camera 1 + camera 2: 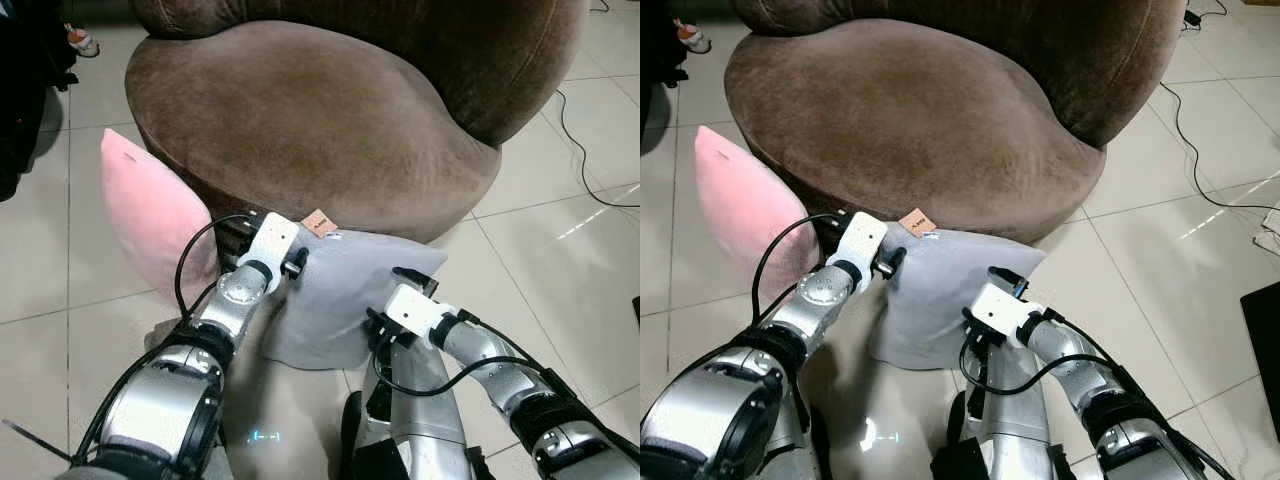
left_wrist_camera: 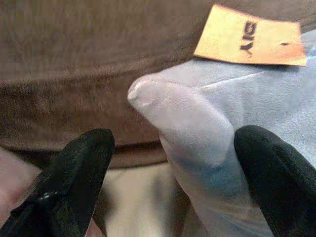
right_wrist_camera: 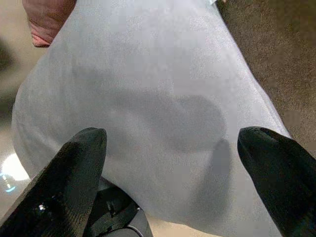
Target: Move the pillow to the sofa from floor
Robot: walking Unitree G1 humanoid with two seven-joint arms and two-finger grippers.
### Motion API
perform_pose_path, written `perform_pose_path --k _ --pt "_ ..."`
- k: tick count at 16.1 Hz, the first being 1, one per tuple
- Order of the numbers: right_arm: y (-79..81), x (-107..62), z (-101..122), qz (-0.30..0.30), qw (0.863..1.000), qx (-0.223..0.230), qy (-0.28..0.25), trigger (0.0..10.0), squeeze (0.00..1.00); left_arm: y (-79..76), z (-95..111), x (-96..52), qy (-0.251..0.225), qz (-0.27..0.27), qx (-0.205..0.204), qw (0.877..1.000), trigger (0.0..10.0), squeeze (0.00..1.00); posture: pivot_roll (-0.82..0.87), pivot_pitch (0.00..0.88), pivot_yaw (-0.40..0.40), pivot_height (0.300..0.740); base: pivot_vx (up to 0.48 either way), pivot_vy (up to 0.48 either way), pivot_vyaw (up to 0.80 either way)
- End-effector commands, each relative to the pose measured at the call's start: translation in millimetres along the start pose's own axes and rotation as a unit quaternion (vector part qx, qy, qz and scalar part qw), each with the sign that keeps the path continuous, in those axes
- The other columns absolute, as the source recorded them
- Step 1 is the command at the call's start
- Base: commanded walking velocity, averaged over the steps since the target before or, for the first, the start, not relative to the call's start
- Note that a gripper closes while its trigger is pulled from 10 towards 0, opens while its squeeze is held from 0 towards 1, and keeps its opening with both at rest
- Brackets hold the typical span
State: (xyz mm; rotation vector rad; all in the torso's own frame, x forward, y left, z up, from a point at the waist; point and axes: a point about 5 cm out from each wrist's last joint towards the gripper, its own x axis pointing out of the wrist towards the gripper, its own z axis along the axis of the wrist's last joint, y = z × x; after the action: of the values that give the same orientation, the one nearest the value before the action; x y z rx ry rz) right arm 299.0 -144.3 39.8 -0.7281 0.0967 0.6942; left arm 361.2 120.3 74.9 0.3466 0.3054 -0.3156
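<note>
A grey pillow (image 1: 340,290) with an orange tag (image 2: 249,37) stands on edge on the tiled floor, against the front of the brown sofa (image 1: 310,110). My left gripper (image 1: 290,262) is open at the pillow's upper left corner. In the left wrist view that corner (image 2: 182,118) pokes between the two spread fingers and touches one of them. My right gripper (image 1: 390,300) is open against the pillow's right side, and the grey cloth (image 3: 158,98) spans the gap between its fingers. A pink pillow (image 1: 150,215) leans on the sofa to the left.
A black cable (image 1: 585,150) runs across the floor tiles at the right. A dark bulky object (image 1: 30,70) and a shoe (image 1: 82,42) sit at the far left. A flat black thing (image 1: 1265,350) lies at the right edge. The sofa seat is broad and bare.
</note>
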Motion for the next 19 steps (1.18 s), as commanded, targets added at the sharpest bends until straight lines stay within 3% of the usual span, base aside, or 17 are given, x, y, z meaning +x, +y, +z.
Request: perform_pose_path --k 1,3,4,7,9,19 --pt "-0.3 -7.9 -9 -0.001 1.000 0.007 0.018 10.0 0.00 -8.1 -11 -0.7 0.033 -0.016 -0.006 0.999 10.0 0.00 -0.04 0.234 -0.143 0.474 0.000 0.000 0.00" --pt "-2.1 -9.7 -8 -0.005 1.000 0.006 0.014 10.0 0.00 -21.7 -5 2.2 0.028 -0.052 -0.074 0.995 10.0 0.00 -0.06 0.231 -0.146 0.474 0.000 0.000 0.00" --pt "-3.2 -9.9 -6 -0.010 1.000 0.007 0.010 10.0 0.00 -24.7 -1 3.2 0.021 -0.058 -0.083 0.995 10.0 0.00 -0.08 0.231 -0.146 0.474 0.000 0.000 0.00" --pt "-2.1 -10.9 -3 -0.013 1.000 0.009 0.002 10.0 0.00 -37.1 16 7.6 -0.002 -0.077 -0.030 0.997 10.0 0.00 -0.09 0.208 -0.146 0.474 0.000 0.000 0.00" --pt "0.2 -13.0 -3 -0.010 1.000 0.008 0.002 10.0 0.00 -39.9 21 8.8 -0.006 -0.081 -0.047 0.996 10.0 0.00 -0.09 0.204 -0.149 0.474 0.000 0.000 0.00" --pt "7.6 -24.2 -6 0.001 1.000 0.009 0.010 10.0 0.00 -53.5 28 10.6 -0.012 -0.080 -0.045 0.996 10.0 0.00 -0.12 0.218 -0.169 0.474 0.000 0.000 0.00"
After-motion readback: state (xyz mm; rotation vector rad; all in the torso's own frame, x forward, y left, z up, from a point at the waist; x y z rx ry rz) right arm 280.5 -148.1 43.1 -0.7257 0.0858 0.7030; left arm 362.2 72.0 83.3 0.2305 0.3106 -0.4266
